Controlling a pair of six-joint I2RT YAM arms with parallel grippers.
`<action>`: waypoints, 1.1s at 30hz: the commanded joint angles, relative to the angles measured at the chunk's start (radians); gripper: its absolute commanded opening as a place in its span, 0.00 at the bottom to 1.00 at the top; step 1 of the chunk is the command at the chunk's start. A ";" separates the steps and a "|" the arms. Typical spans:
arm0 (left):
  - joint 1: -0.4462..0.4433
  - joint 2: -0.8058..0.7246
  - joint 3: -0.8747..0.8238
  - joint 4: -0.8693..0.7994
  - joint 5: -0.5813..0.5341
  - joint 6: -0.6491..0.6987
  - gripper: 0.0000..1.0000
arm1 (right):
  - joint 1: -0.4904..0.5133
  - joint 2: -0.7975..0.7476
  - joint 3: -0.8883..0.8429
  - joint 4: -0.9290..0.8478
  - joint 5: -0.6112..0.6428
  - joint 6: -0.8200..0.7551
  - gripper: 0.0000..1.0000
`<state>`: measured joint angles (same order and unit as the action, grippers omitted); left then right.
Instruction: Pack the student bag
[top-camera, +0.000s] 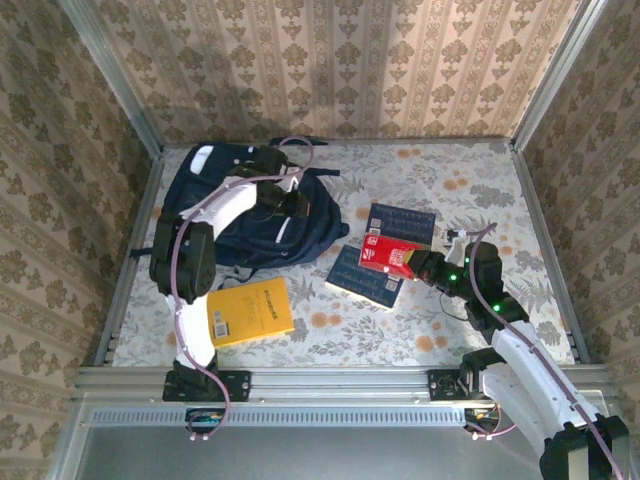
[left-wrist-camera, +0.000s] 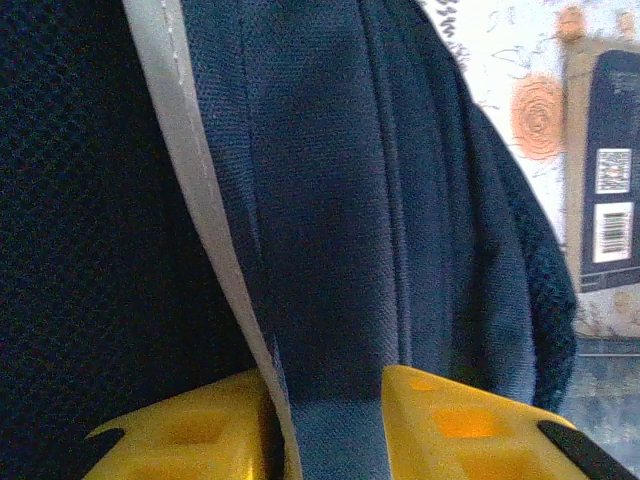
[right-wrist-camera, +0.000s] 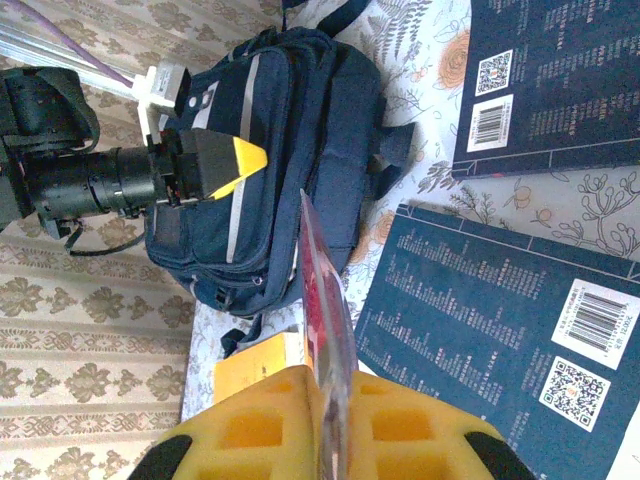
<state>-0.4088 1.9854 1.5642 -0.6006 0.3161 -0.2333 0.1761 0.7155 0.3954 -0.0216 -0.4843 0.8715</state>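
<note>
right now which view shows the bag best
Right wrist: nearly the whole bag, large and sharp, stripes clear. Top external shows it smaller, with the left arm across it. Left wrist gives a close-up of its fabric.

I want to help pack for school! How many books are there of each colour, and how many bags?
dark blue books: 2
yellow book: 1
red book: 1
student bag: 1
Total: 5

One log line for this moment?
left gripper: closing on student bag fabric | right gripper: shut on red book | loose: yellow book, two blue books
</note>
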 joint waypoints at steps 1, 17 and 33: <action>-0.014 0.032 0.049 -0.075 -0.109 0.031 0.30 | -0.006 -0.005 -0.008 0.048 -0.025 0.021 0.00; -0.095 -0.197 0.192 -0.213 -0.159 0.145 0.00 | -0.010 0.013 0.082 -0.020 -0.010 -0.005 0.00; 0.194 -0.515 -0.011 0.125 0.593 -0.064 0.00 | 0.079 0.112 0.242 0.085 -0.089 0.028 0.00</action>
<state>-0.2131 1.5097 1.5509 -0.6842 0.6346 -0.2218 0.2253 0.8188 0.5678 0.0002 -0.5373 0.8936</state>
